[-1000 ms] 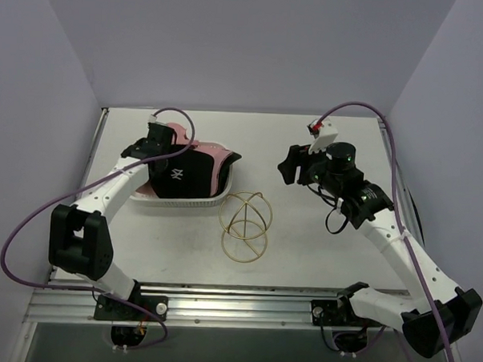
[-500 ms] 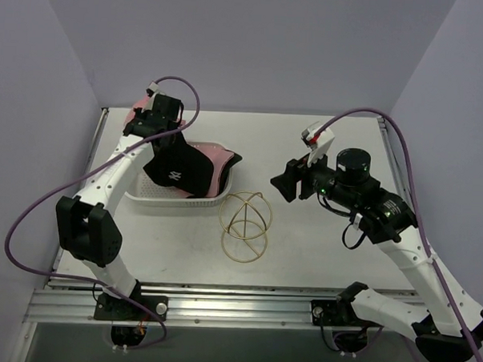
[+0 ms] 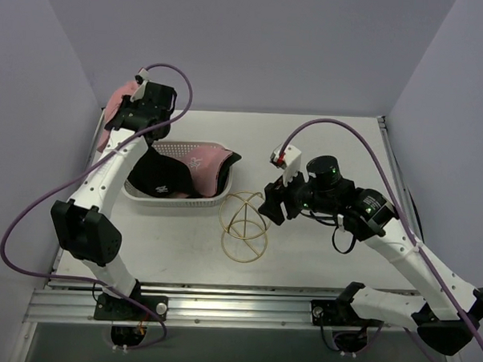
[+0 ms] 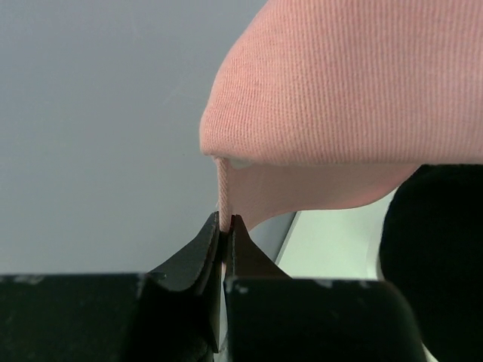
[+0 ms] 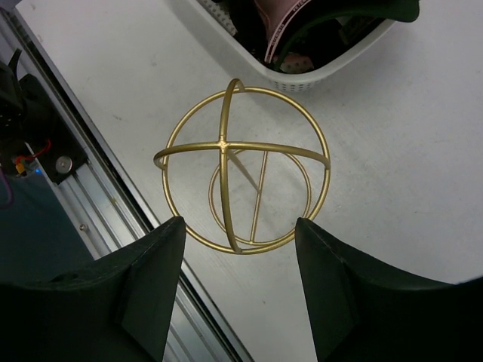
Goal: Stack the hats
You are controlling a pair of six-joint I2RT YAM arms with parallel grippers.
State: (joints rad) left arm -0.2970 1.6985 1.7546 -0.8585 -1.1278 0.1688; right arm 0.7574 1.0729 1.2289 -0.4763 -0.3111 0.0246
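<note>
Since a moment ago the left arm has climbed toward the back-left corner and the right arm has swung in toward the middle of the worktop (image 3: 323, 144). The left tool (image 4: 225, 226) is pinched tight on a thin edge of a pink cap (image 4: 339, 83), which hangs raised above the back-left end of the white perforated basket (image 3: 176, 201), clear of it. In the basket lie a black cap (image 3: 157, 177) with a small white logo and, beside it toward the right end, a second pink cap (image 3: 202, 159). The right tool (image 5: 235, 234) hovers over the gold wire globe stand (image 5: 241, 177), fingers spread wide on either side of it in the wrist view, holding nothing. The stand sits on the worktop just in front of the basket's right end
</note>
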